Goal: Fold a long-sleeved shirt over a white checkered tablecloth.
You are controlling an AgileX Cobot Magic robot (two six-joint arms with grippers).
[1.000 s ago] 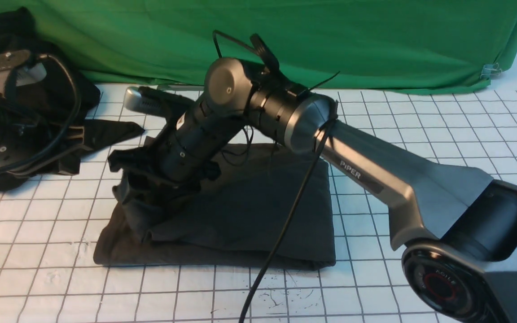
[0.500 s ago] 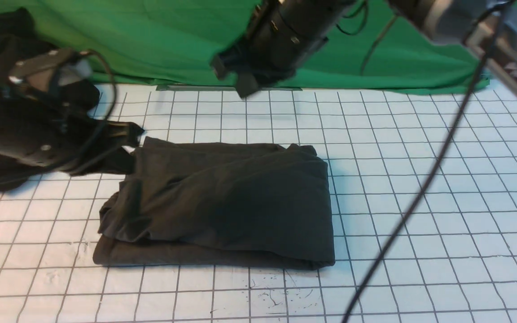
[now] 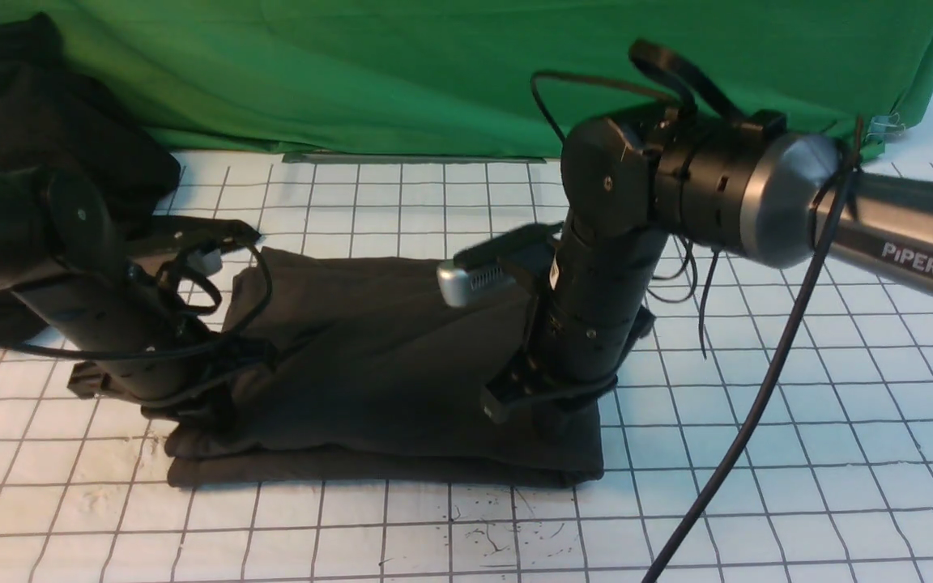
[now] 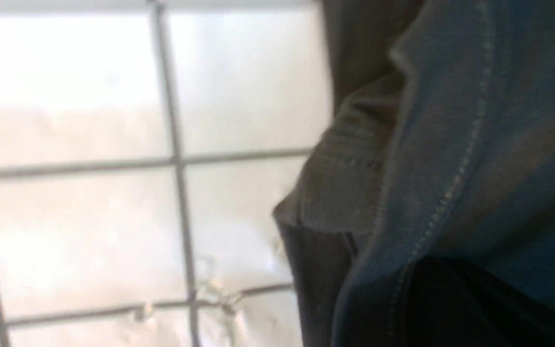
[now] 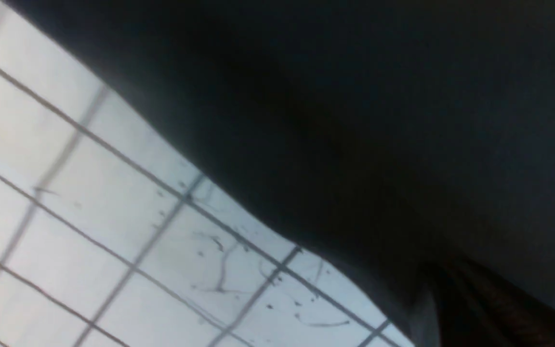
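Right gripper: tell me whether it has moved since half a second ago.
Yes. In the front view, the right gripper has dropped from in front of the green backdrop down onto the long-sleeved shirt, by its near right corner.

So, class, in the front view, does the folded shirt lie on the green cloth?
No, the long-sleeved shirt lies on the white checkered tablecloth; the green cloth hangs behind it.

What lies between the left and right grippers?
In the front view, the folded long-sleeved shirt fills the stretch between the left gripper and the right gripper, lying on the white checkered tablecloth.
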